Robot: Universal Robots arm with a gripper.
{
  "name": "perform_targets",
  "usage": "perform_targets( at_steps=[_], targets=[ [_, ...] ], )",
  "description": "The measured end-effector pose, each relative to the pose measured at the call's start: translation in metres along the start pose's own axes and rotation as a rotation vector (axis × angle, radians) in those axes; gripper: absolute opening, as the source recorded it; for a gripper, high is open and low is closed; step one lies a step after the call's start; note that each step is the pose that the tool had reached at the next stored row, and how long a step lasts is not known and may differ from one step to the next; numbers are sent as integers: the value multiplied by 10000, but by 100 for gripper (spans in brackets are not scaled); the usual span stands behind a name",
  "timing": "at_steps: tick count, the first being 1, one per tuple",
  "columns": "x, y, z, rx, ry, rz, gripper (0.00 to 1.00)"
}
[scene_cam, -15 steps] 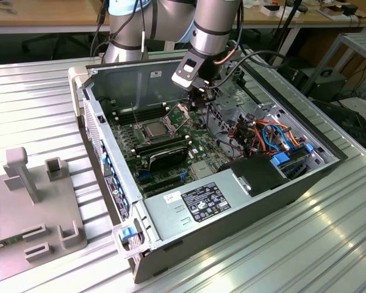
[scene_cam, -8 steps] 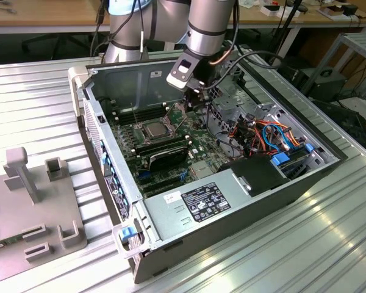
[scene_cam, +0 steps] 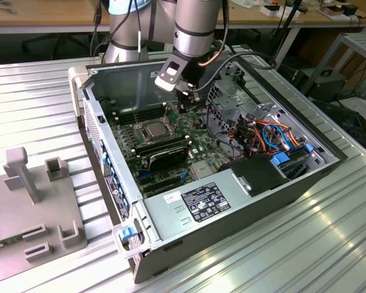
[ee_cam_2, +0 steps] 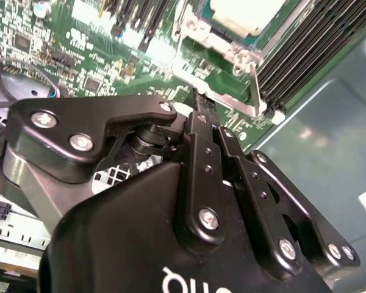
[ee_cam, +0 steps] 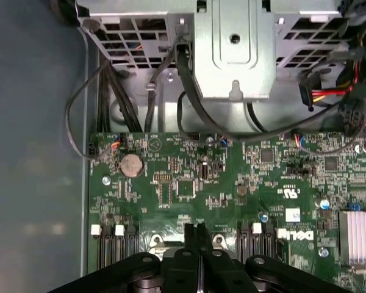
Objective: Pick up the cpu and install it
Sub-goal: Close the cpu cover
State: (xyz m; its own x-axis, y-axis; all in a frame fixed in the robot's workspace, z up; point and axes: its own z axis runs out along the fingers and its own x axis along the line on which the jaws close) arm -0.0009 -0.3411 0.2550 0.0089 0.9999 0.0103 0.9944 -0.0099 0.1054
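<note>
I had the ribbed table (scene_cam: 36, 85) carrying the computer case (scene_cam: 128, 85), which lay open-side up so that the green board (scene_cam: 198, 137) could be reached from above. The arm (scene_cam: 195, 24) reached down into it. The gripper (scene_cam: 184, 107) hung just over the board, near the socket (ee_cam_2: 222, 46), with its fingers (ee_cam: 191, 238) pressed together and nothing between them. The cpu (scene_cam: 155, 129) sat inside the socket frame, grey face up. The thin lever (ee_cam_2: 255, 85) beside it looked raised, I think, so I judged the chip placed but not yet latched.
</note>
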Motion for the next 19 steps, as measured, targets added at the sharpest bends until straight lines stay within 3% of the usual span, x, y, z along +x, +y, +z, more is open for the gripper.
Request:
perform_targets(
  at_steps=[2, 10, 19],
  targets=[
    [0, -78, -8, -76, -1, 1, 11],
    [-2, -240, -25, -213, 2, -2, 11],
    [-2, -261, -27, -226, 0, -2, 11]
  ],
)
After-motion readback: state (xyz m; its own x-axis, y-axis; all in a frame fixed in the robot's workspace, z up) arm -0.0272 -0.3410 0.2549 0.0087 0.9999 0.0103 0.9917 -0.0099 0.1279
